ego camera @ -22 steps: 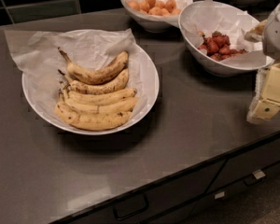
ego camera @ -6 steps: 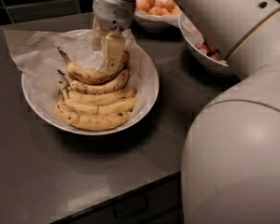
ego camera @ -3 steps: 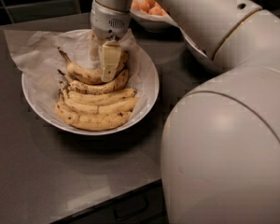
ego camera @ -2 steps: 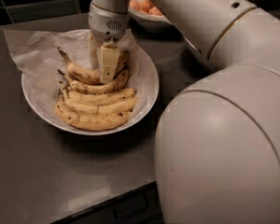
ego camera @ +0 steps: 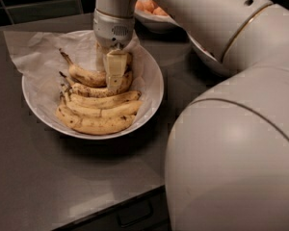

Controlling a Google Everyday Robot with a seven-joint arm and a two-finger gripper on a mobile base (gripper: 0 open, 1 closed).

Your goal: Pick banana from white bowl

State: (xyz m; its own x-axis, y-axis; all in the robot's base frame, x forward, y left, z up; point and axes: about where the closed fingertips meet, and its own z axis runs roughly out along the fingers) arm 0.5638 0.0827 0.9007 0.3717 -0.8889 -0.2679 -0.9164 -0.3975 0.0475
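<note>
The banana [ego camera: 85, 76] lies in the white bowl [ego camera: 153, 96], toward the far left corner of the counter [ego camera: 62, 182], not yet lifted. The gripper [ego camera: 111, 73] sits low over its right end. Whether it is pinching, I cannot tell. Lifting out looks left to do.

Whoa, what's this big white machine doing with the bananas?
A robot arm is reaching into the white bowl, which is lined with crinkled paper. Its gripper is down on the curved, speckled banana at the back of the bowl, right against it. That banana lies in the bowl next to the bunch and is not yet lifted.
</note>
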